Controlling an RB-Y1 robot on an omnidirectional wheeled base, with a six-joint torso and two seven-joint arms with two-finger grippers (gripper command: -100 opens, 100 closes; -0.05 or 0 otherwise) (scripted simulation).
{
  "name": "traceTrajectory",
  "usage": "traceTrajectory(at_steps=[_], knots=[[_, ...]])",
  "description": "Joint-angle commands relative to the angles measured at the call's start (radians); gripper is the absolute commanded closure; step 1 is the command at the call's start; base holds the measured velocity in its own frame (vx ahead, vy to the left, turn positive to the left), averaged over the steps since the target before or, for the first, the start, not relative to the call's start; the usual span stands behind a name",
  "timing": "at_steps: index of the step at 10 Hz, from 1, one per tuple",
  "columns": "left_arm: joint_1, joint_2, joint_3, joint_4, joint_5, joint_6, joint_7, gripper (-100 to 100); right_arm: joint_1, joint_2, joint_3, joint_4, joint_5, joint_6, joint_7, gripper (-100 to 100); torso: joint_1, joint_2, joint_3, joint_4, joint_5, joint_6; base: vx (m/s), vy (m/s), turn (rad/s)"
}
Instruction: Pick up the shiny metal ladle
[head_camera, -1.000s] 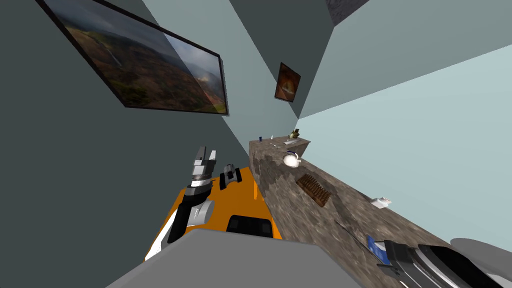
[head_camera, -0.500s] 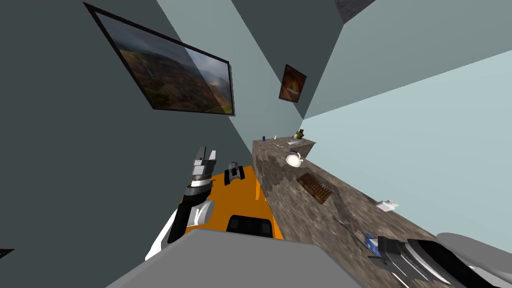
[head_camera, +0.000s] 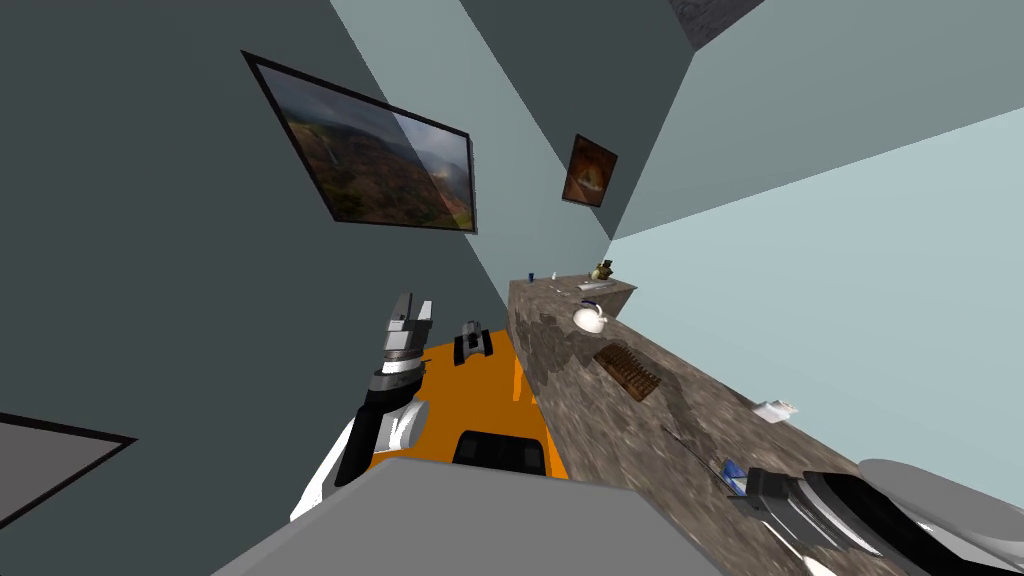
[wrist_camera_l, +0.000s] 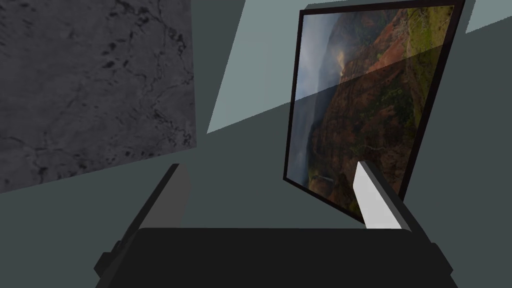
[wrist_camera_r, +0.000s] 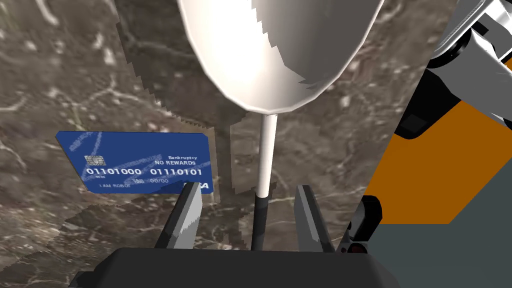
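Ladle (wrist_camera_r: 275, 75) lies flat on the mottled brown stone counter (wrist_camera_r: 75, 75), pale bowl pointing away from the right gripper (wrist_camera_r: 247, 188), with a blue card (wrist_camera_r: 140, 162) just beside its stem. The gripper's fingers stand wide, one on each side of the dark grip end, touching nothing. To grasp well, I'd say, it should keep the stem centred and close squarely, clear of the card. The bowl's far rim is cut off and the grip's tail is hidden under the gripper body, while the left gripper (wrist_camera_l: 271, 169) hangs wide open away from the counter.
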Motion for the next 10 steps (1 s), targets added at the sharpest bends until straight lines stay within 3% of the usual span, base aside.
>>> traceTrajectory(at_steps=[1,4,5,6,10], knots=[[0.0,0.0,0.0,0.0,0.0,0.0,0.0,0,0.0,0.0,0.0,0.0,0.0,0.0,0.0,100,0.0,0.0,0.0,0.0,0.0,0.0,0.0,0.0,0.0],[0.0,0.0,0.0,0.0,0.0,0.0,0.0,0,0.0,0.0,0.0,0.0,0.0,-0.001,-0.001,100,-0.003,-0.002,-0.001,-0.001,-0.001,-0.001,0.0,0.0,0.0],[0.0,0.0,0.0,0.0,0.0,0.0,0.0,0,0.0,0.0,0.0,0.0,0.0,-0.001,-0.001,0,-0.003,-0.003,-0.002,-0.001,-0.001,-0.001,0.0,0.0,0.0],[0.0,0.0,0.0,0.0,0.0,0.0,0.0,0,0.009,-0.009,0.006,0.0,-0.02,-0.001,0.028,100,-0.003,-0.003,-0.002,-0.001,-0.001,-0.001,0.081,-0.008,-0.151],[0.0,0.0,0.0,0.0,0.0,0.0,0.0,0,0.042,-0.042,0.024,0.002,-0.094,-0.008,0.134,100,-0.001,-0.011,-0.006,-0.002,-0.001,-0.001,0.132,0.023,-0.15]])
